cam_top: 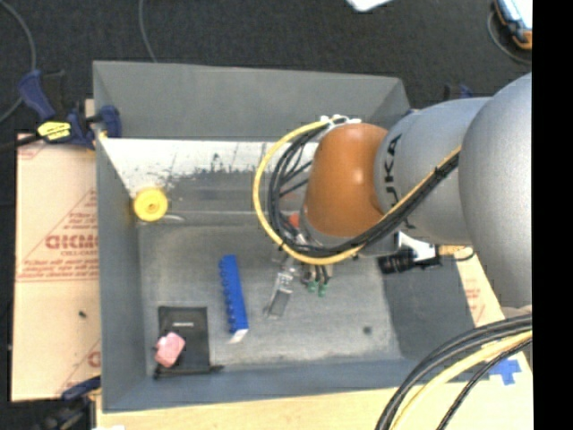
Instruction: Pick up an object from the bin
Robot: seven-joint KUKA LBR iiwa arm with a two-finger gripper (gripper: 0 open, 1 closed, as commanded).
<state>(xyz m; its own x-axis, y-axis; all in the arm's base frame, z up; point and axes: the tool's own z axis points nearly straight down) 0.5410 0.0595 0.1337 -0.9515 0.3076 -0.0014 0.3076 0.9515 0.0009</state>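
Observation:
My gripper (278,299) hangs low over the bin floor near its middle, under the orange-covered wrist. A long blue block (233,295) with a white end lies on the floor just to the gripper's left, apart from it. Further left, in the front left corner, a pink lump (170,349) rests on the edge of a flat black square (184,324). A yellow round thing (149,204) sits against the back left wall.
The arm and its looped cables cover the bin's right half from the right. Bare floor lies between the back part of the blue block and the left wall, and in front of the gripper towards the front wall.

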